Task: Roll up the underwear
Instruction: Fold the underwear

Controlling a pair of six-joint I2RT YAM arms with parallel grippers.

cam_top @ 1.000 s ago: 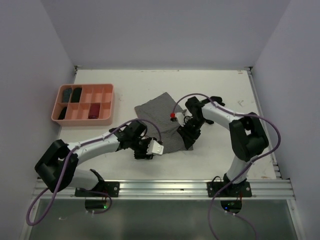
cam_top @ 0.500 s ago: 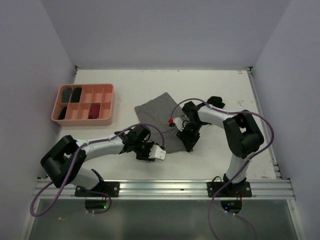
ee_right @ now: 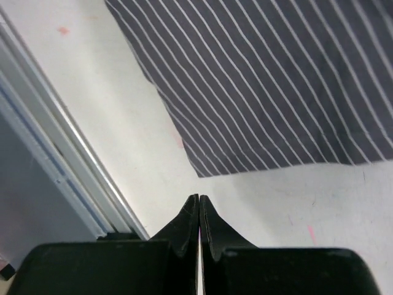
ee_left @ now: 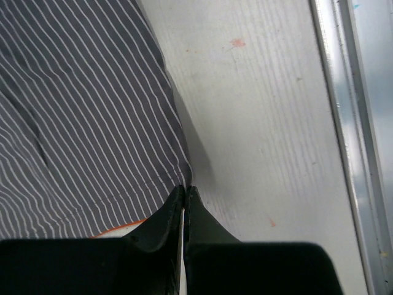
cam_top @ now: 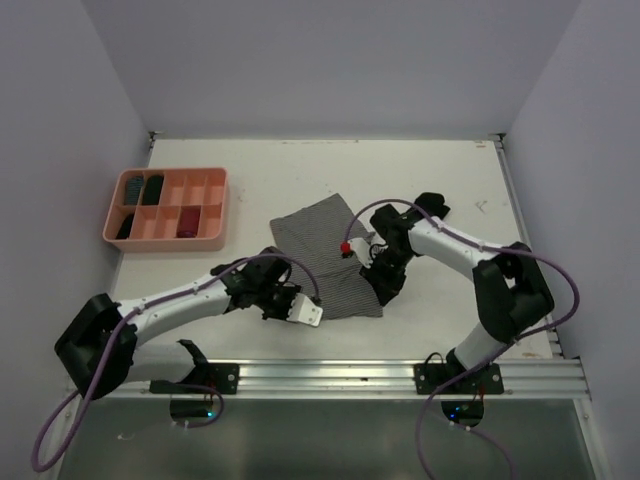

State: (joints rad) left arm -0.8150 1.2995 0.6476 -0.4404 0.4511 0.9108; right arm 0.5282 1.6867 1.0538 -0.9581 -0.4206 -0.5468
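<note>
Underwear (cam_top: 315, 250) still flat; we log both just closed: left gripper (ee_left: 185, 187) at hem, right gripper (ee_right: 199, 198) on nothing; regrasp likely.

Left claw (ee_left: 184, 189) and right claw (ee_right: 199, 200) both closed, arms low.

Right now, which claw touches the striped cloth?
The left gripper: its shut tips meet the edge of the striped underwear. The right gripper, also shut, lies short of it.
</note>
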